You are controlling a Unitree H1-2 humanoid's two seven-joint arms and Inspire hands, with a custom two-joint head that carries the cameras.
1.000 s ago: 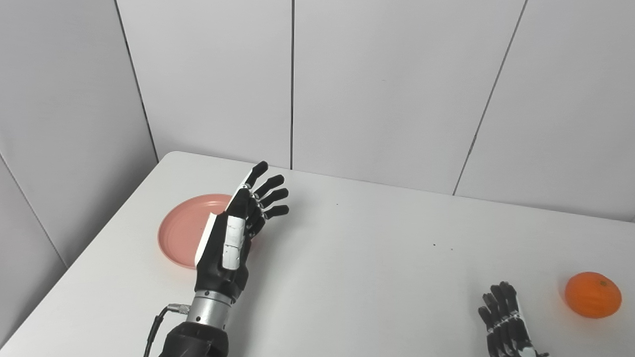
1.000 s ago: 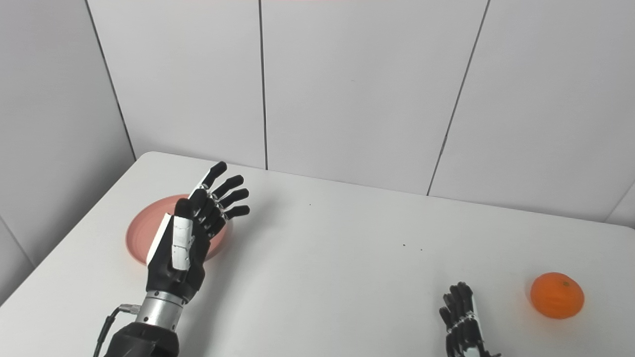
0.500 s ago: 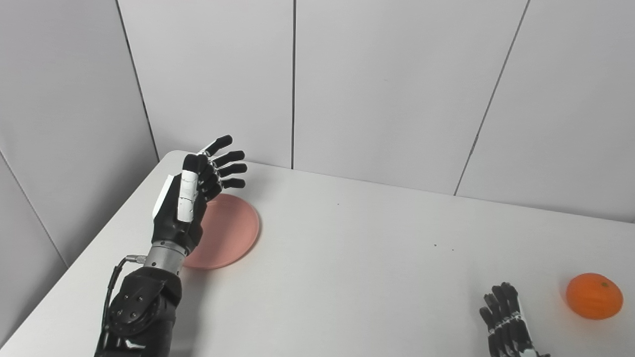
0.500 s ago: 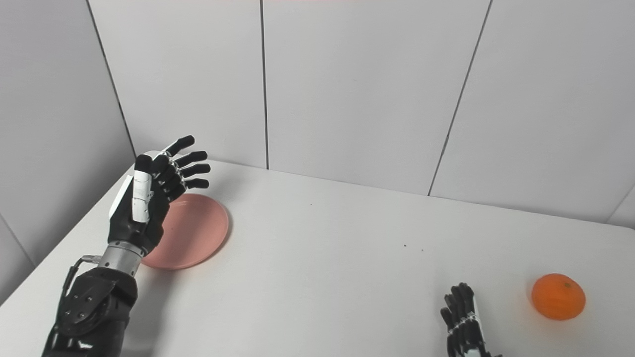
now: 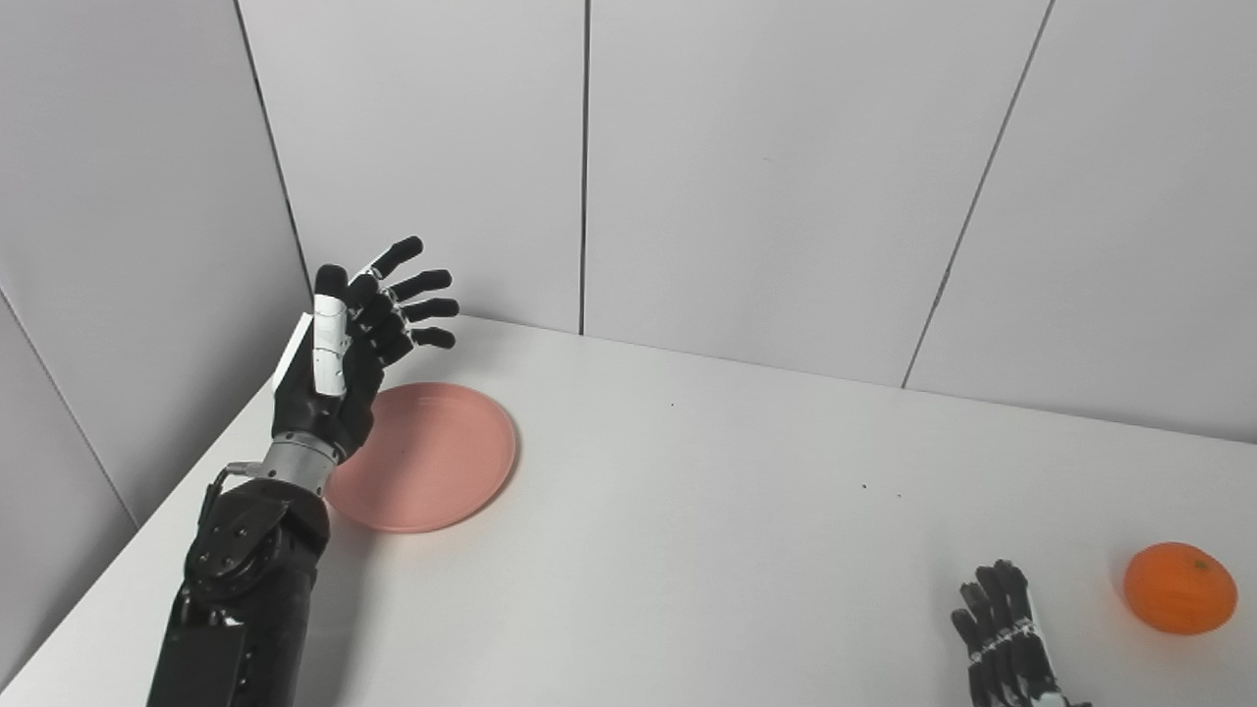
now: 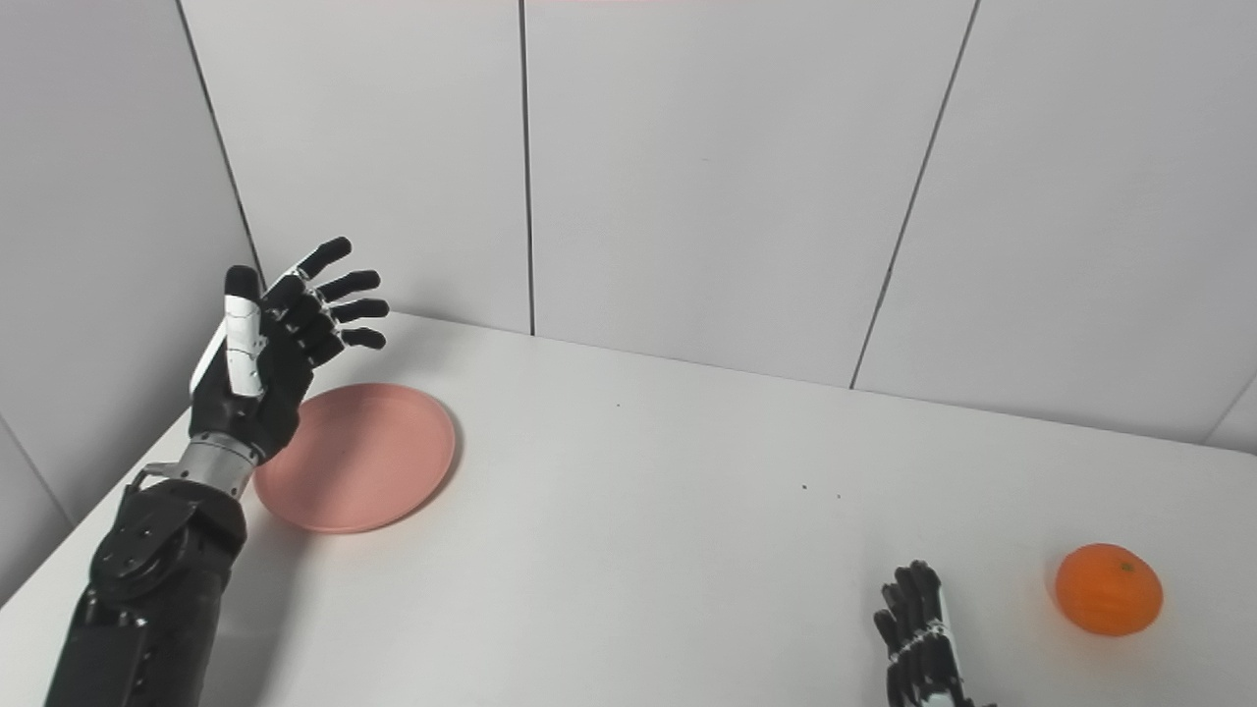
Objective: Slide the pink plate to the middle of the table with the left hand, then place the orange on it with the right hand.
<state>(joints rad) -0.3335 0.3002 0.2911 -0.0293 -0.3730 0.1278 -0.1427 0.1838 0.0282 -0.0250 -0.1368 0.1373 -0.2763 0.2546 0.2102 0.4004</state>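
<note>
Plate (image 5: 424,457) flat at bench (image 5: 687,511) left end, untouched. Left robot hand (image 5: 344,353) raised beside its left rim, fingers spread, empty. Looks light, rigid, likely slippery: push at far-left rim. Orange (image 5: 1179,587) far right; right robot hand (image 5: 1007,638) open, resting near.

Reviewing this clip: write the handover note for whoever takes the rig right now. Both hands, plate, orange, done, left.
Left robot hand: open, raised at the pink plate's left edge, holding nothing.
Right robot hand: low at the near edge, fingers together, empty, left of the orange.
Plate: flat on the table, far-left area, not in the middle.
Orange: on the table, near right, untouched.
Done: nothing visibly finished.
Left: slide the plate to the middle with the left hand, then set the orange on it with the right.
</note>
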